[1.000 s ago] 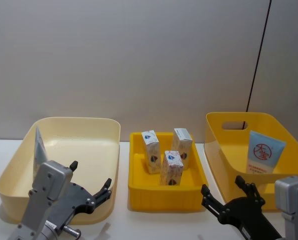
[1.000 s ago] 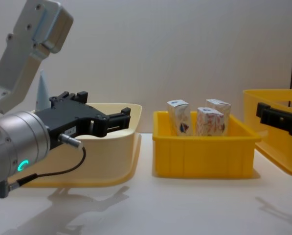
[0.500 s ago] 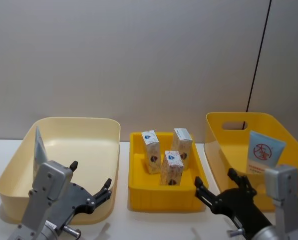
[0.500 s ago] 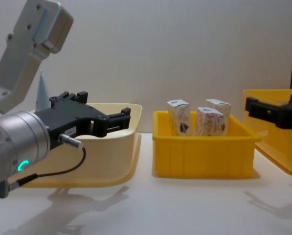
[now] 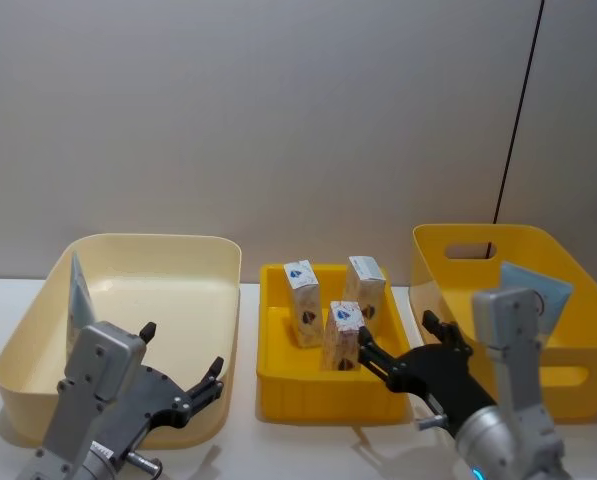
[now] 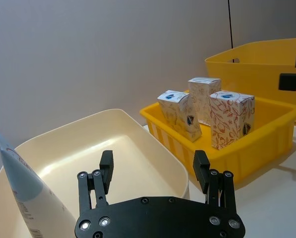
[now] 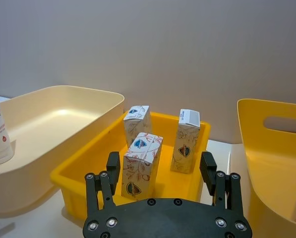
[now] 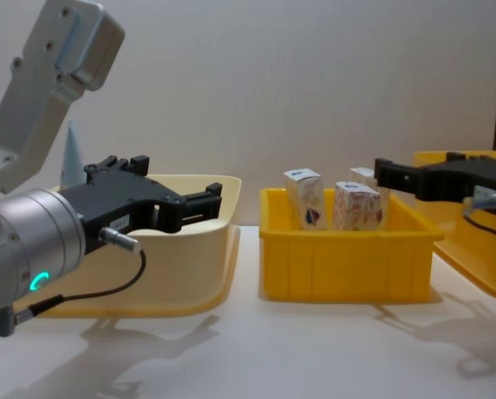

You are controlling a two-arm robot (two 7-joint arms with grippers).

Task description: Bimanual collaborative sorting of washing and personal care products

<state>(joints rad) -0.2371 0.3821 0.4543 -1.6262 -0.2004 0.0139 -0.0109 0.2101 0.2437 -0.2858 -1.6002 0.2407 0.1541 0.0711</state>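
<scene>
Hovering spread at the yellow tray's [image 5: 318, 392] front right corner, our right end effector [image 5: 394, 333] faces the tray's upright front carton [image 5: 343, 335], nearer than our spread left end effector [image 5: 182, 347], left of the tray.

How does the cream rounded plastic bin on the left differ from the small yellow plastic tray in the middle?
The cream bin is larger, with rounded corners; the yellow tray is smaller and square-cornered. The cream bin holds one light-blue tube at its left wall; the yellow tray holds three white cartons. Both are open-topped.
</scene>
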